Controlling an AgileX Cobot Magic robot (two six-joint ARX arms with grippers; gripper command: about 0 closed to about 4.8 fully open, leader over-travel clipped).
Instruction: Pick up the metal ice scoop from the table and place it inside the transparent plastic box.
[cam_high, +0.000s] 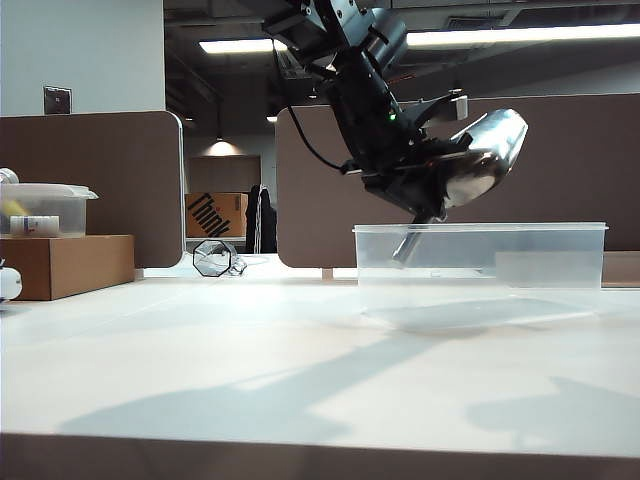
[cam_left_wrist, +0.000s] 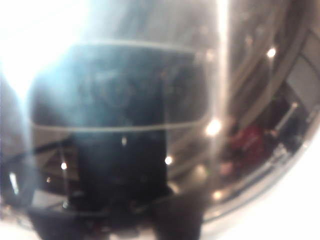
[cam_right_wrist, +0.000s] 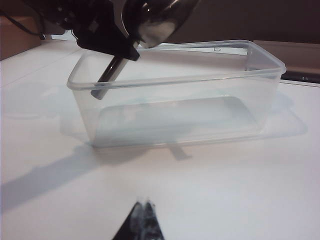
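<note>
One scoop (cam_high: 483, 152), held tilted over the box with its handle end dipping below the rim. One clear box (cam_high: 480, 270) on the table (cam_high: 250, 370), toward its right side. Two grippers: the left gripper (cam_high: 425, 180) clamped on the scoop above the box, the right gripper (cam_right_wrist: 142, 222) low over the table near its front edge, fingertips together. At the table's far left edge, one cardboard carton (cam_high: 65, 265) carrying one lidded tub (cam_high: 45, 208).
</note>
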